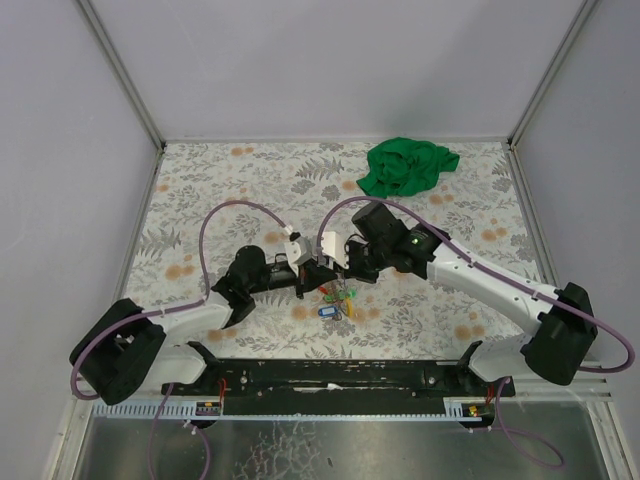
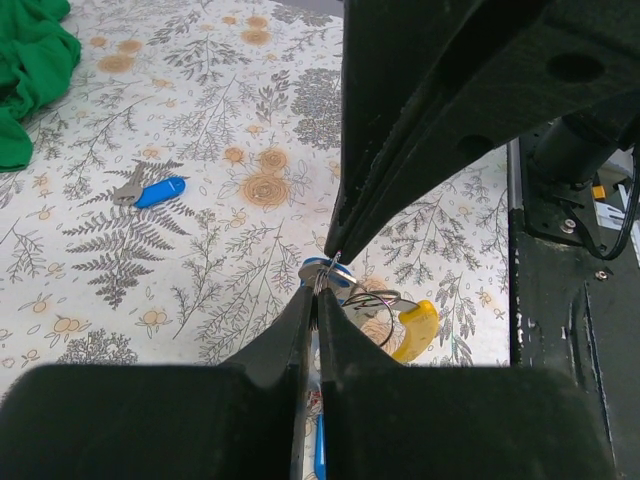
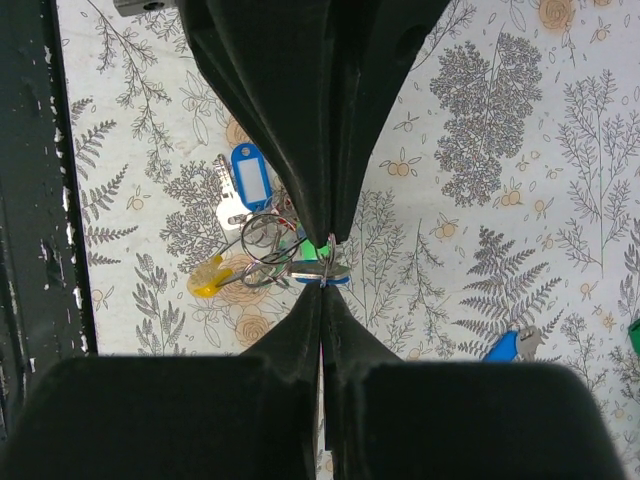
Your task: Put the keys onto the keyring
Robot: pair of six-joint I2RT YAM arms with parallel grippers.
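While looking down on the leaf-patterned table [image 1: 200,190], found the left gripper [image 2: 316,295] and the right gripper [image 3: 323,290] set tip to tip near the middle. Saw both pinched fully shut, each seemingly on the thin wire of the keyring [image 2: 372,300], with a short run of that wire stretched between the two tips. Noted the rest of the wire looping just beside the tips, well above the table. Found the keys [image 1: 336,298] mostly bunched there: a yellow-headed key [image 2: 416,328] against the loops, a blue-tagged key [image 3: 248,178] lying just beside them, a green-headed key [image 3: 312,268] right at the pinch. Could not tell which of these were threaded on the wire. Spotted a lone blue key [image 2: 158,191] flat on the table, well apart from the bunch. Noted a crumpled green cloth [image 1: 408,165] near the far edge, right of centre, well away from both grippers.
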